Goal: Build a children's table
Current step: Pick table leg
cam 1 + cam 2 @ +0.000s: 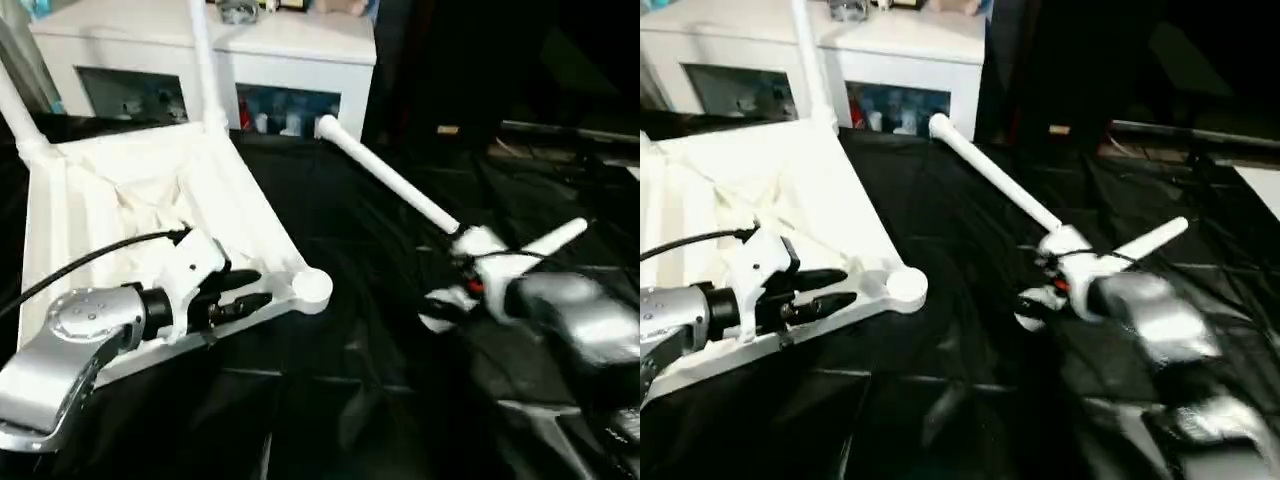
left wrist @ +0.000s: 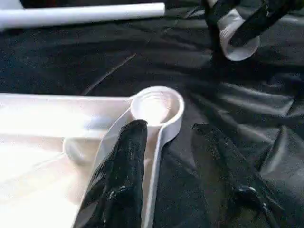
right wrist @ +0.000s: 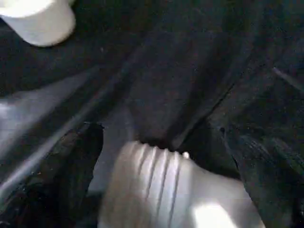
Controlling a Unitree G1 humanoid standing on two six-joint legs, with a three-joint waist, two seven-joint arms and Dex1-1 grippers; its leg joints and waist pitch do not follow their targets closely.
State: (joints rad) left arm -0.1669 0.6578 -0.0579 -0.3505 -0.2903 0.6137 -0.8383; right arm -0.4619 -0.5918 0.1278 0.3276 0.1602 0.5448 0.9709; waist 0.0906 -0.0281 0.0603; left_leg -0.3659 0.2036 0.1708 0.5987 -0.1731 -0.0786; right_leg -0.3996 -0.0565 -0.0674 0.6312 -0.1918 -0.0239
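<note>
Item: children's table, in assembly. The tabletop (image 1: pixel 150 210) is lying underside-up on black sheeting (image 1: pixel 350 400), ribs and braces showing, with two legs already standing in far sockets, one leg (image 1: pixel 203 62) rising at the back corner, another (image 1: pixel 15 110) at the left edge. The near corner socket (image 1: pixel 312 286) is sitting empty, facing upward. The left gripper (image 1: pixel 245 292) is standing open astride the tabletop's rim just behind that socket, one finger (image 2: pixel 121 175) inside the rim and the other outside. The right gripper (image 1: pixel 1040 290) is open around a third leg (image 1: pixel 385 178) near its threaded end, wide fingers (image 3: pixel 57 171) bracketing the ribbed tip; that leg is lying on the sheeting, pointing away to the back right, its tip well apart from the empty socket. Risks, as judged: the long free end may be acting as a lever once the leg is lifted, so the leg may be twisting in a loose hold; a tilted entry may be cross-threading or jamming; a push may be sliding the tabletop on the slick sheeting while the rim is not gripped. Surroundings: a white cabinet (image 1: pixel 290 70) with glass doors is standing behind, near another loose leg's far end, which may be striking it on a swing.
</note>
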